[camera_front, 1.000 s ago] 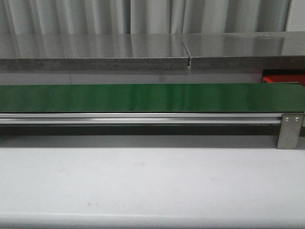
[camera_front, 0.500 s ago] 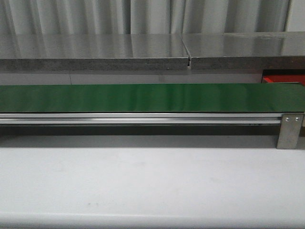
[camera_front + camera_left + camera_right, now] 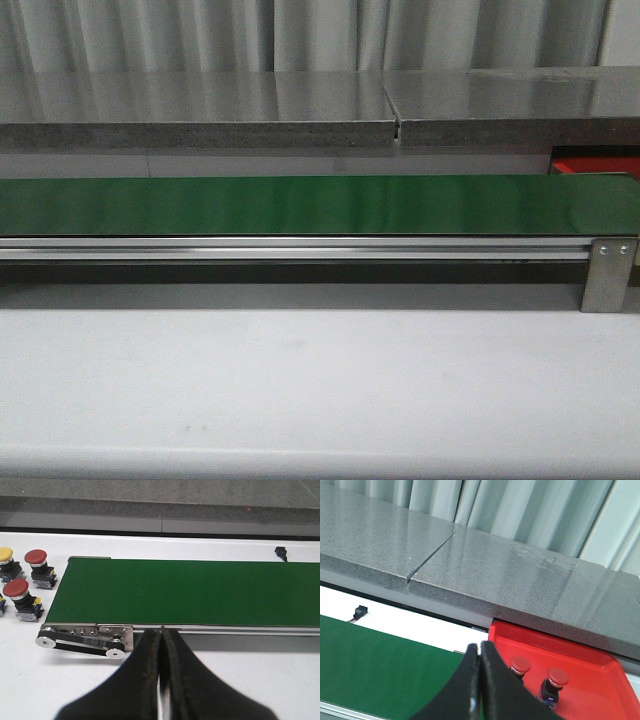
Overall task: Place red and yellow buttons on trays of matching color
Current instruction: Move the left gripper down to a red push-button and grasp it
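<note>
- Across the front view runs the white table (image 3: 320, 380), bare along its near side, with the grey stone ledge (image 3: 200, 110) and pale curtains (image 3: 300, 35) behind it.
- On that table sits the long green belt (image 3: 320, 205), stretching nearly the full width, nothing riding on it, a silver rail (image 3: 290, 248) along its near edge and a metal bracket (image 3: 610, 273) at the right end.
- Just past the belt's right end, the red tray (image 3: 590, 680) lies on the table under the ledge; from the front only a sliver of it (image 3: 595, 162) peeks out.
- Left claw (image 3: 161, 645) now: its black fingers are pressed together, nothing between them, hovering above the belt's near edge by the drive pulley (image 3: 82, 642).
- Right claw (image 3: 480, 655): fingers likewise closed tight and empty, poised above the belt's right end beside the tray.
- Two red buttons are inside the tray, one (image 3: 520, 666) close to the claw and another (image 3: 557, 679) just beside it.
- Off the belt's left end, on the table, wait four more: a red button (image 3: 37, 564), a second red button (image 3: 20, 597) nearer the arm, a yellow button (image 3: 7, 562) beside the first, partly cut off by the frame, and another mostly out of view.
- Smallest of all, a little black sensor (image 3: 281, 553) sits on the table beyond the belt.
</note>
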Available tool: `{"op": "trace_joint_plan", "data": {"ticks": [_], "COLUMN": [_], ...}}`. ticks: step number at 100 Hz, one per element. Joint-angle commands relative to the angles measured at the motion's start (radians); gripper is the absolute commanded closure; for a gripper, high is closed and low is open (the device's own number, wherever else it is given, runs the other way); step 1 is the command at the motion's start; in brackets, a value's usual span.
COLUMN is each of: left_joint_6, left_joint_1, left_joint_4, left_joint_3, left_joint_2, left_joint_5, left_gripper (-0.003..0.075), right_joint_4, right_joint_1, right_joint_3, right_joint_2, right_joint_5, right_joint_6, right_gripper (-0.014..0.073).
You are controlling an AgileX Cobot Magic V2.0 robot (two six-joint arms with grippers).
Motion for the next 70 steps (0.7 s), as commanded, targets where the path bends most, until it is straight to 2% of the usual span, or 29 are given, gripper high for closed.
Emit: {"op": "trace_joint_plan", "data": {"ticks": [1,25,32,39,58,65,70], "left_joint_6": [-0.003,-0.003,-0.003,-0.003,-0.003,-0.003,-0.003], "left_joint_1": [-0.006,-0.006,-0.006,-0.006,-0.006,-0.006,-0.006], "left_joint_4": [-0.018,-0.018,-0.02,-0.044,-0.06,-0.06,-0.06], "left_joint_3": [-0.026,-0.026,-0.026,-0.026,-0.026,-0.026,-0.026], "left_joint_2": [0.003,0.003,0.005,0.01,0.037,0.041,0.042], "left_joint_5": [-0.082,-0.089,-0.087,-0.076,-0.032,-0.032,-0.036], "left_gripper": [0.0741,0.0739,0.0714,0.062,0.0199,0.0125,0.0115], "right_joint_4": [0.017,0.017,0.017,0.017,0.017,0.017,0.017], "right_joint_1": [0.0,0.0,0.0,0.0,0.0,0.0,0.0], "right_joint_3": [-0.027,-0.027,-0.027,-0.027,-0.027,-0.027,-0.027], "right_joint_2": [-0.002,-0.002,-0.002,-0.002,-0.002,-0.002,-0.002], "right_joint_5": [-0.012,-0.012,-0.012,-0.012,-0.012,-0.012,-0.012], "right_joint_6": [-0.011,-0.011,-0.011,-0.011,-0.011,-0.011,-0.011], "right_gripper": [0.0662,0.0662,0.0662,0.0662,0.0662,0.0662,0.0662]}}
